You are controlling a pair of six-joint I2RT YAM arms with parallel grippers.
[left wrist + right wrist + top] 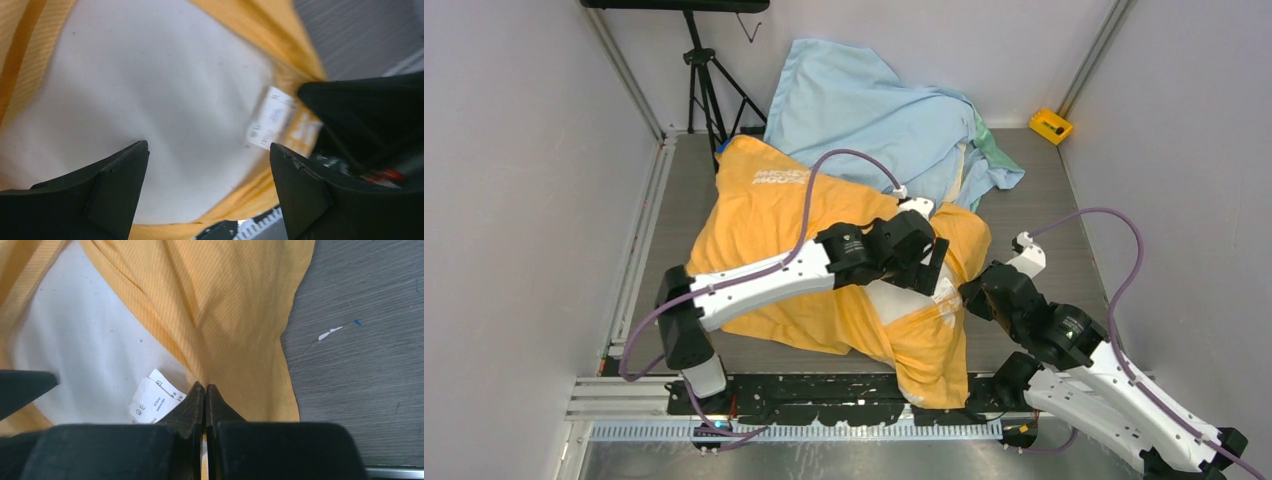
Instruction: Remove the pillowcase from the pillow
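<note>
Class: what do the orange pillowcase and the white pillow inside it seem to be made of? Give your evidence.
The pillowcase: probably woven cotton-like cloth, matt; fine ribbed lines and soft folds show. The pillow: seemingly a smooth matt white fabric shell, faintly speckled, with a printed care label; filling unseen.

A crumpled pale-blue cloth (864, 105) is seen at twelve o'clock on the grey surface (1044, 180), heaped against the back wall. A black tripod (698, 58) is stood at eleven o'clock, and a small yellow box (1051, 125) is set at two o'clock.
</note>
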